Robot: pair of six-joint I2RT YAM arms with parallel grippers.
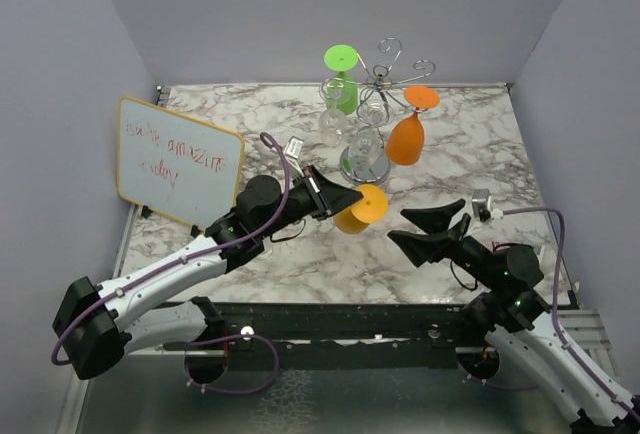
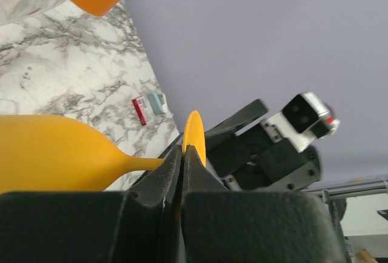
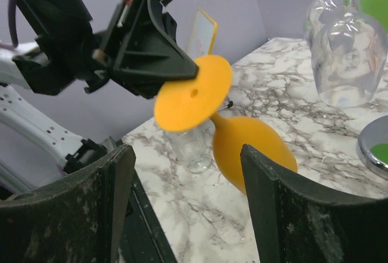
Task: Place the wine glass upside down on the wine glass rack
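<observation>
While the yellow wine glass (image 1: 360, 209) hangs upside down in the air, well short of the wine glass rack (image 1: 385, 84), only the left tool (image 1: 345, 197) carries it, pinched tight on the thin edge of the round foot. The bowl hangs low towards the marble table (image 1: 480, 154) but does not touch it. The right tool (image 1: 428, 226) stands just beside the glass, spread wide and holding nothing.

Such an edge grip looks weak: the bowl's weight could swing the glass in the pinch or pull it out. The rack already bears an orange glass (image 1: 405, 139), a green glass (image 1: 342, 64) and clear glasses (image 1: 335, 119), so a careless approach could knock one.
</observation>
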